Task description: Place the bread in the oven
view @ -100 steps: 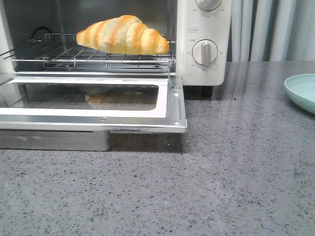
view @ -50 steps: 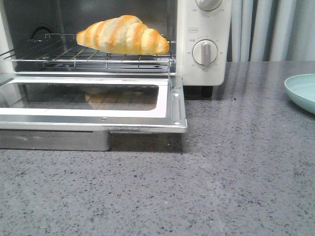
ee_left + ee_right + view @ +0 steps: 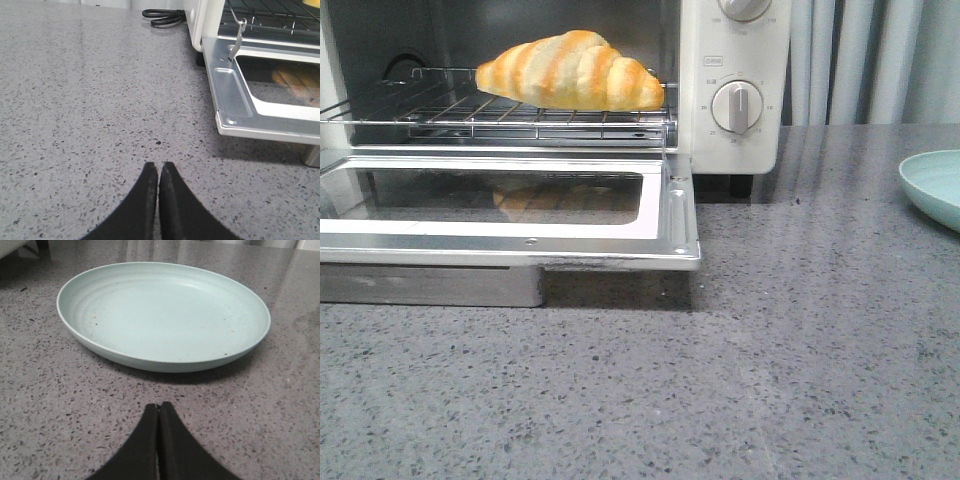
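Golden-orange bread already lies on the wire rack inside the oven, both pincers, left pincer and right pincer, pressed together and empty above the desk, so I judge only swinging the dropped door up squarely remains.

Left gripper: black fingers pressed together, tips just above the countertop, holding nothing.
Countertop: grey speckled stone, fills most of the view.
Oven: cream-white body, beside the gripper and apart from it.
Oven door: dropped open, lying flat, metal frame, glass pane.
Door glass: orange-tan blur, probably a reflection of the bread.
Wire rack: inside the oven cavity.
Black cable: coiled on the countertop just beside the oven.
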Tool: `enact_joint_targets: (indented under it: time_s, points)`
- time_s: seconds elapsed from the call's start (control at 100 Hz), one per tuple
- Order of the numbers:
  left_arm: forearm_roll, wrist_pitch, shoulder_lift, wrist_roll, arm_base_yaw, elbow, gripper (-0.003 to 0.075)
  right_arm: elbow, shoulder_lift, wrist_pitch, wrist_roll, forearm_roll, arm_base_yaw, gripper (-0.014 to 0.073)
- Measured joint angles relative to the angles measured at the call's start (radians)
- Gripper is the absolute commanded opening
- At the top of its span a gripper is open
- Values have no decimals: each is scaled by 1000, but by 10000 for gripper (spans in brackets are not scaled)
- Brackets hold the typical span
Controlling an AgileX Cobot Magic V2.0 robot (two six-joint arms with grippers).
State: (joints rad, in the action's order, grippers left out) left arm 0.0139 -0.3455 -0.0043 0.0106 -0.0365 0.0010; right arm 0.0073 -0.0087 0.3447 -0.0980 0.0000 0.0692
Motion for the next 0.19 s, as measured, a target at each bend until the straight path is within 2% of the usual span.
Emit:
enact_joint_targets:
  time_s: [0.19]
  points:
    - [2, 0, 0, 2, 0, 0, -21, 0, 0, 0, 0, 0, 0, -75]
